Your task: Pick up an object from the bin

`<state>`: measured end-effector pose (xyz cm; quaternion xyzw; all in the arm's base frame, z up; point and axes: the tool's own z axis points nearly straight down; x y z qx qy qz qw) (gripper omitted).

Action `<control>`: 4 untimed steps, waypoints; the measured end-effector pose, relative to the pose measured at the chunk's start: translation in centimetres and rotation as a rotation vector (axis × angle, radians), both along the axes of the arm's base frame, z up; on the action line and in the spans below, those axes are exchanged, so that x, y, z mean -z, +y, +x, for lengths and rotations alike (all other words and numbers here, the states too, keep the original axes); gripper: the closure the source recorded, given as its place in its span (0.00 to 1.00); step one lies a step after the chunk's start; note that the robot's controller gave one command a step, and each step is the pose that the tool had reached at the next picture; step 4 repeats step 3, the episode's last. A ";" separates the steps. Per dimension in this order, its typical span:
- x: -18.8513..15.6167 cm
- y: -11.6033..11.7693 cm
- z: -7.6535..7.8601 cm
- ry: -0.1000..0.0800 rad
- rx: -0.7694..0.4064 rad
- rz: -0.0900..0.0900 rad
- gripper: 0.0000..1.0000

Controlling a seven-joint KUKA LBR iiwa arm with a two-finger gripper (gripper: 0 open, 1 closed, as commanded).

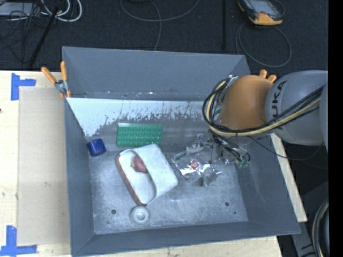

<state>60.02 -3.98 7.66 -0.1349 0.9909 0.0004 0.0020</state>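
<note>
Jaws: we can't tell if they're released or clenched. The gripper (213, 157) sits low in the bin's right half, under the orange wrist cover (244, 100) and a loop of cables (210, 114), and its tip merges with the glinting clutter below it. Nearest us, a small grey round disc (140, 214) lies alone on the floor of the bin (80, 197) by the front wall, with open floor on either side. Behind it is a white pad (155, 171) with a brown edge, lying at an angle, with a reddish lump on top; we can't make out what it is. Just right of the pad, right of the floor's centre, lies a crumpled silver foil wrapper (194, 168) with a red patch. The gripper is over or against its far right side, contact not readable. Floor between wrapper and right wall is bare, front right corner too. Further back, a small blue cup-like piece (96, 146) sits near the left wall and a green studded plate (139, 135) at the foot of the far wall, both well apart from the gripper. The arm (300, 108) is cut off at the right.
</note>
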 end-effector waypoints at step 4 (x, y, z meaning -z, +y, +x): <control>-9.4 0.2 0.6 -0.001 0.000 -0.001 1.00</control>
